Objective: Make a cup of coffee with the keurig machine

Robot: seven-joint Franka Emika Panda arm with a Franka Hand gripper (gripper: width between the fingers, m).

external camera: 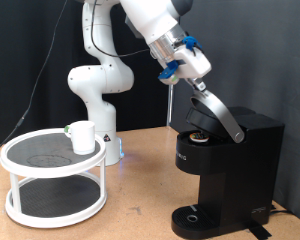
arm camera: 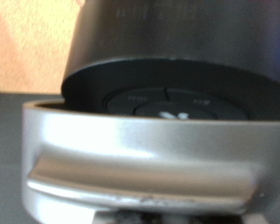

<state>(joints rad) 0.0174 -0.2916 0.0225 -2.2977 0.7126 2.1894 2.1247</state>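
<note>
Your claw [external camera: 193, 82] sits at the raised lid [external camera: 218, 112] of the keurig machine [external camera: 230, 170], at two o'clock in the exterior view; you cannot tell how wide it gapes. The cup [external camera: 82, 136] waits at nine o'clock on the white rack [external camera: 52, 185], leaving the drip base free.

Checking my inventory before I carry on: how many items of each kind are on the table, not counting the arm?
Cups: 1, the white cup on the rack's top shelf
Coffee machines: 1, the black keurig machine, lid raised
Racks: 1, the white two-tier round rack
Total: 3
The gripper is at the raised lid.
</note>
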